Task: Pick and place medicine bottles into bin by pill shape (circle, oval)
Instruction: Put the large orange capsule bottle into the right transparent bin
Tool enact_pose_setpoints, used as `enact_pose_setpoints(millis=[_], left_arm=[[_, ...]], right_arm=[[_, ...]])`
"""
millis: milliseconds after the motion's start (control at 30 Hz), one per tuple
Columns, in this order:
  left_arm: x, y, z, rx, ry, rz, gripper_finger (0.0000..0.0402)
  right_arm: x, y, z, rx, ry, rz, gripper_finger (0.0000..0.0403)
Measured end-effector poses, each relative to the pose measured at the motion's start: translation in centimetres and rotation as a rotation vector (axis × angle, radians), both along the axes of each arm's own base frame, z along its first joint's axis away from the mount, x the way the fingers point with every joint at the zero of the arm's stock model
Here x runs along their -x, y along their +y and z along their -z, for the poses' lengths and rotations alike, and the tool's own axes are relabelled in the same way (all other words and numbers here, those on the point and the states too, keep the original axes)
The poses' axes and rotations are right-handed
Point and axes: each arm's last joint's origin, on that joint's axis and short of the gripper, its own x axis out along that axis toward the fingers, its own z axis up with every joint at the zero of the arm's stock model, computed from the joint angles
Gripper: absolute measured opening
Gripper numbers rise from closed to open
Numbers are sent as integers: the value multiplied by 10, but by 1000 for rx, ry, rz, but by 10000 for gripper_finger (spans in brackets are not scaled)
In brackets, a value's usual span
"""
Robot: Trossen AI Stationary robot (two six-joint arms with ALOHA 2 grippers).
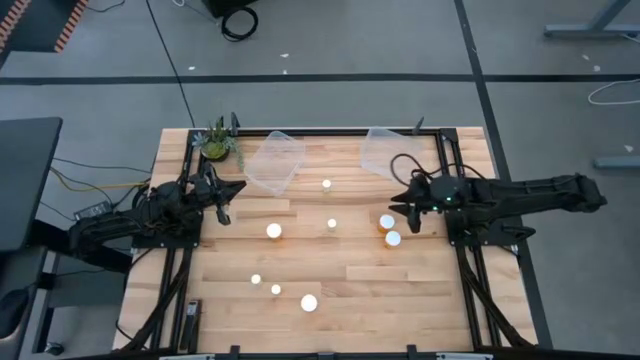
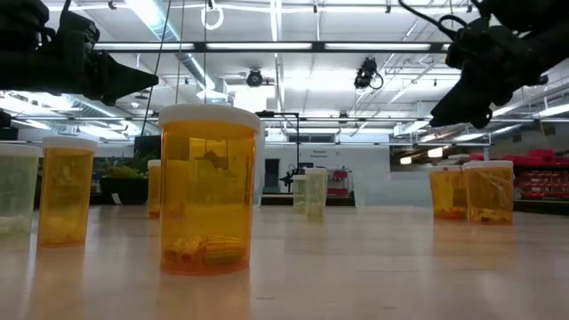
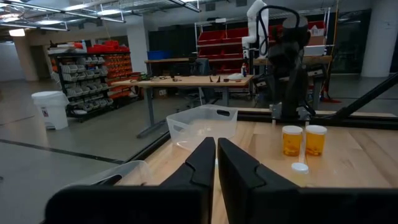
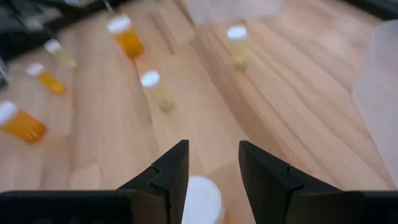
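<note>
The wooden table point(image 1: 340, 290) carries two clear plastic bins at its far edge, the left bin point(image 1: 273, 160) and the right bin point(image 1: 385, 152), well apart. A green potted plant point(image 1: 216, 140) stands at the far left corner. Eight medicine bottles point(image 1: 309, 302) (white caps, amber bodies, three with paler bodies) stand upright and scattered between the arms; in the low view the nearest one point(image 2: 209, 188) shows oblong pills at its bottom. The left gripper point(image 1: 226, 203) hangs above the table's left side, fingers point(image 3: 202, 163) pressed together, grasping nothing. The right gripper point(image 1: 405, 210), fingers point(image 4: 175, 168) apart in its wrist view, hovers over a white-capped bottle point(image 4: 201, 200) without clasping it.
</note>
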Motion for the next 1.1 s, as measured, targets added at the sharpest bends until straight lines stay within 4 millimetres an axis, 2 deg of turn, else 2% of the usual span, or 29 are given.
enact_pose_setpoints(millis=[400,767,1100], left_arm=[[0,0,0,0,0,0,33],[0,0,0,0,0,0,25],[0,0,0,0,0,0,35]], right_arm=[[-42,7,-16,8,202,-73,147],[-67,11,-22,-50,392,-35,148],[-77,11,-28,-100,566,34,196]])
